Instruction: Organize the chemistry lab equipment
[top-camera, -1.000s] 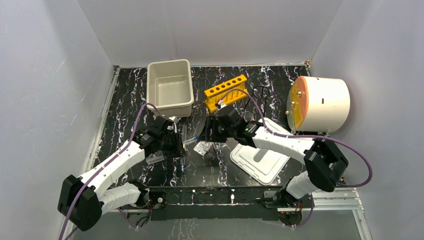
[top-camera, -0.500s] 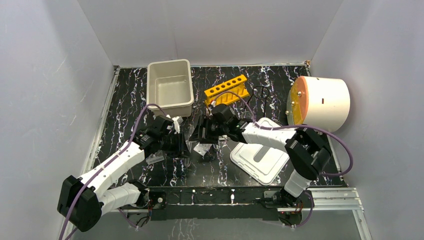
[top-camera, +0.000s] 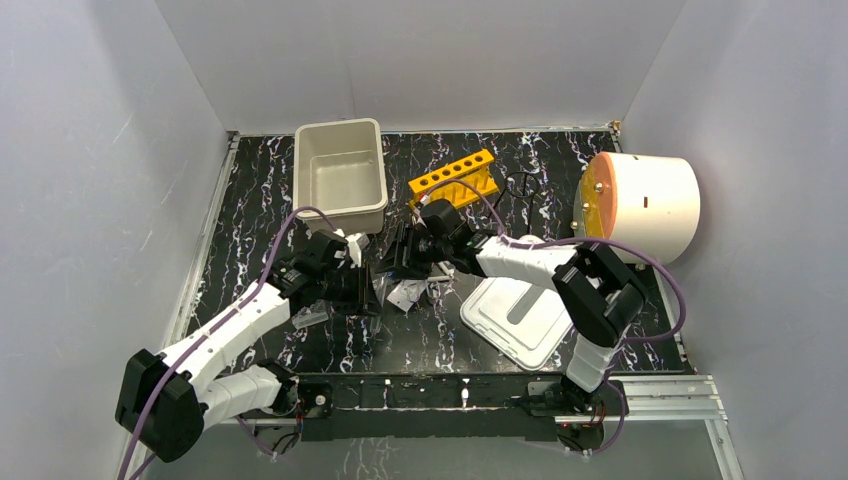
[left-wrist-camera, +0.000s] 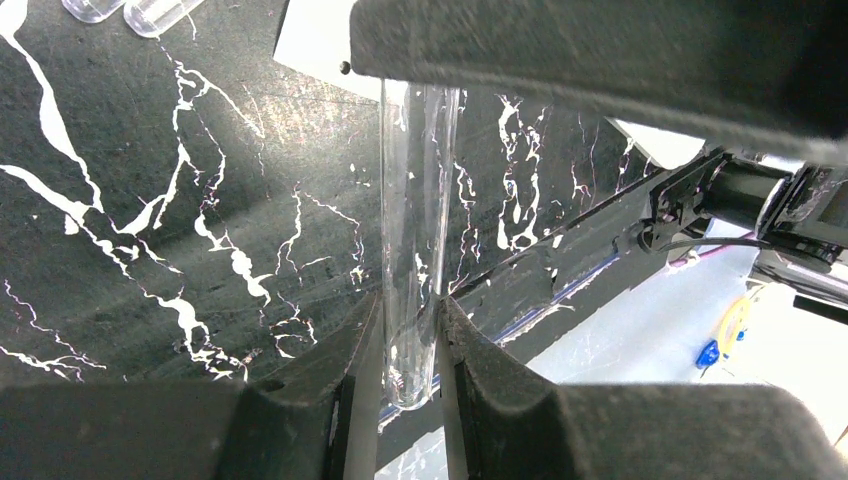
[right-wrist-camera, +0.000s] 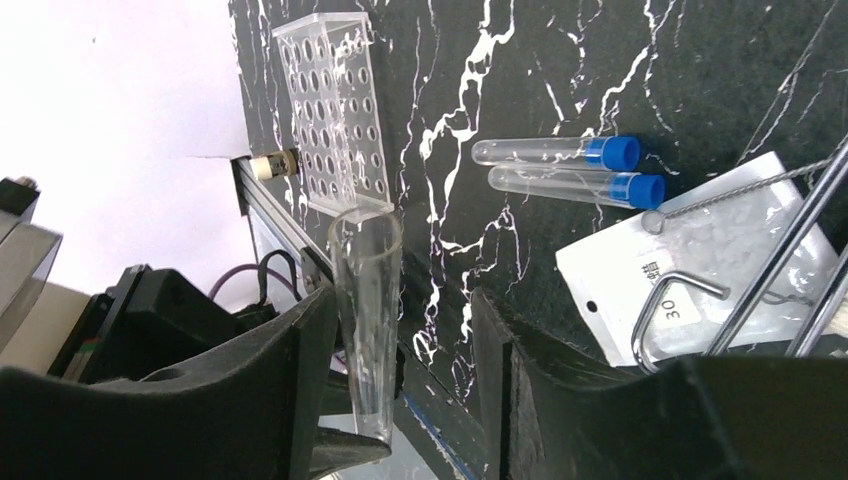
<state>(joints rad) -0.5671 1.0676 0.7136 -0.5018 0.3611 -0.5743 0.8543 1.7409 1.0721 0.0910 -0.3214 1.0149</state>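
My left gripper (left-wrist-camera: 408, 308) is shut on the rounded end of a clear glass test tube (left-wrist-camera: 415, 200), held above the black marble table. The tube's open end (right-wrist-camera: 365, 290) stands inside my right gripper (right-wrist-camera: 402, 300), against the left finger (right-wrist-camera: 270, 390); a gap separates it from the other finger, so that gripper is open. In the top view both grippers meet at mid-table, left (top-camera: 366, 288) and right (top-camera: 400, 262). Two blue-capped vials (right-wrist-camera: 565, 152) lie side by side beyond them. A white packet (right-wrist-camera: 690, 270) holds a wire triangle (right-wrist-camera: 668, 300), with thin metal tweezers (right-wrist-camera: 790, 245) across it.
A white bin (top-camera: 340, 175) stands at the back left and a yellow tube rack (top-camera: 455, 180) beside it. A black wire ring stand (top-camera: 523, 185) and a white drum with an orange face (top-camera: 640, 205) are at the right. A white lid (top-camera: 520, 315) lies front right. A clear perforated rack (right-wrist-camera: 335, 110) lies near the vials.
My right arm has swung left and its gripper has come onto the tube held by my left gripper. The left arm has barely moved.
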